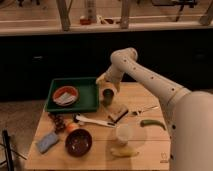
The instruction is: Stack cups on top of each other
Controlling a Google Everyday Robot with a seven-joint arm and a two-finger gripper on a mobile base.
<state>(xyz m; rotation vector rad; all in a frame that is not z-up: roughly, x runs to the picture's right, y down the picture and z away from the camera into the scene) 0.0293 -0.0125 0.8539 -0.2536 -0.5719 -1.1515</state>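
Note:
An olive cup (pixel 107 96) stands upright at the right edge of the green tray (pixel 82 105). My gripper (pixel 107 86) is directly above it, right at its rim. A second, paler cup (pixel 123 134) stands upright on the wooden table (pixel 150 145), nearer the front and apart from the first one. The arm reaches in from the right.
The tray holds an orange bowl (pixel 65 95). On the table lie a dark red bowl (pixel 79 142), a blue sponge (pixel 47 142), a banana (pixel 124 152), a green chili (pixel 152 123), a white-handled utensil (pixel 92 120), a brown block (pixel 118 113) and a fork (pixel 145 109).

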